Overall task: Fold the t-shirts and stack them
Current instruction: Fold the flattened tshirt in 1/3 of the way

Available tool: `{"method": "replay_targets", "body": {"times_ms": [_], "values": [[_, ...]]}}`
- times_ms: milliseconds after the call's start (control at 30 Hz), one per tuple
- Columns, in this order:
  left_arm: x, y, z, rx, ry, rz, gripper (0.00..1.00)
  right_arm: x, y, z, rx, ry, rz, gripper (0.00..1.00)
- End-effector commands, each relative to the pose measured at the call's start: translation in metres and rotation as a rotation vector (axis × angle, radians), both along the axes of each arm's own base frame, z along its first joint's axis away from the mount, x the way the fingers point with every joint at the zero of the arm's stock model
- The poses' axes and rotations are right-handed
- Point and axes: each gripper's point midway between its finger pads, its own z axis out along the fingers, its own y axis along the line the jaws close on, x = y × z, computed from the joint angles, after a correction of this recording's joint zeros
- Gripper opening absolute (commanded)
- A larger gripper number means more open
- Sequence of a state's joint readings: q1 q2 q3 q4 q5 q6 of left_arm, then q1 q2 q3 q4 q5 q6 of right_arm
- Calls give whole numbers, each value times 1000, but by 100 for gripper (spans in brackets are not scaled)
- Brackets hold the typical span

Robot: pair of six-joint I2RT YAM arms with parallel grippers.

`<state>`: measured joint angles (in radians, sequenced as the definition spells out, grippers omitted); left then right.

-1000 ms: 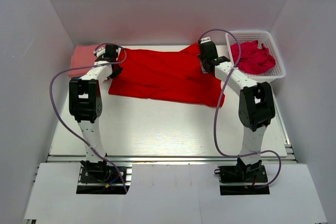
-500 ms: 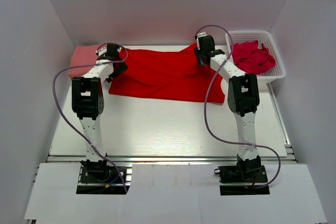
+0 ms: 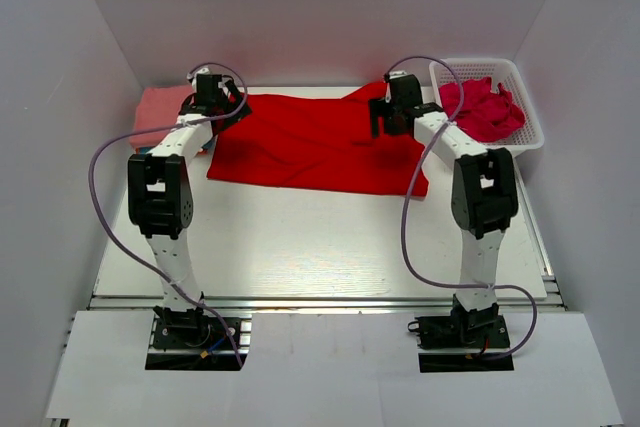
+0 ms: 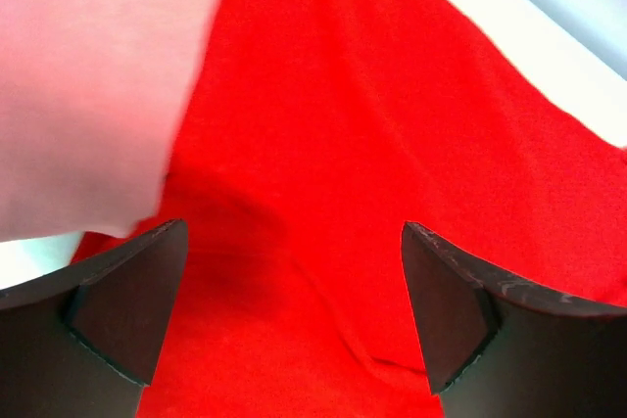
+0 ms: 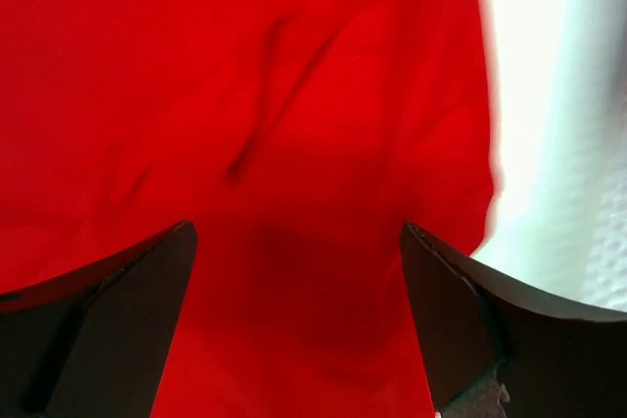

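A bright red t-shirt (image 3: 310, 142) lies spread flat across the far middle of the table. A folded salmon-pink t-shirt (image 3: 160, 107) rests at the far left, and a crimson-pink one (image 3: 482, 109) is bunched in the white basket (image 3: 530, 132). My left gripper (image 3: 222, 99) hovers at the red shirt's far left corner, open, with only red cloth (image 4: 323, 173) below its jaws and pink cloth (image 4: 88, 85) to the left. My right gripper (image 3: 392, 112) is open over the shirt's far right corner (image 5: 294, 144), nothing between its fingers.
The white lattice basket stands at the far right corner, close to the right arm. White walls close in the table at the back and both sides. Purple cables loop off both arms.
Both grippers went from shut to open above the red shirt. The shirt still lies flat, and the left wrist has lifted slightly toward the back.
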<state>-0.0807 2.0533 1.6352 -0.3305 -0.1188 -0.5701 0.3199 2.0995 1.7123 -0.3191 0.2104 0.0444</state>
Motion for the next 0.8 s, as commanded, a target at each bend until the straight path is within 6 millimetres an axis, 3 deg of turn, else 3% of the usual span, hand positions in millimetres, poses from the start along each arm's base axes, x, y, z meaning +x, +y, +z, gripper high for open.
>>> {"method": "replay_targets", "body": {"times_ms": [0, 33, 67, 100, 200, 233, 300, 333, 367, 467, 633, 767], "values": [[-5, -26, 50, -40, -129, -141, 100, -19, 32, 23, 215, -4, 71, 89], [-7, -29, 52, -36, -136, -175, 100, -29, 40, 9, 260, 34, 104, 89], [-14, -35, 40, -53, -116, -216, 100, -28, 44, 12, 279, 29, 112, 89], [-19, -43, 40, -62, -119, -239, 100, -30, 47, 2, 291, 56, 123, 89], [-36, -58, 24, -60, -94, -307, 100, -19, 56, 1, 313, 50, 146, 89], [-41, -62, 17, -61, -78, -316, 100, -16, 58, -14, 317, 74, 143, 89], [-50, -59, 4, -62, -45, -299, 100, -7, 66, -8, 347, 66, 151, 89], [-55, -64, -3, -62, -28, -309, 100, -6, 65, -25, 349, 100, 140, 89], [-62, -63, -13, -63, -2, -309, 100, -2, 69, -21, 364, 92, 144, 89], [-69, -62, -18, -55, 19, -315, 100, 3, 75, -30, 395, 100, 145, 89], [-82, -54, -32, -34, 56, -290, 100, 12, 89, -39, 460, 108, 180, 76], [-91, -47, -41, -19, 108, -257, 100, 15, 98, -42, 507, 113, 181, 49]]}}
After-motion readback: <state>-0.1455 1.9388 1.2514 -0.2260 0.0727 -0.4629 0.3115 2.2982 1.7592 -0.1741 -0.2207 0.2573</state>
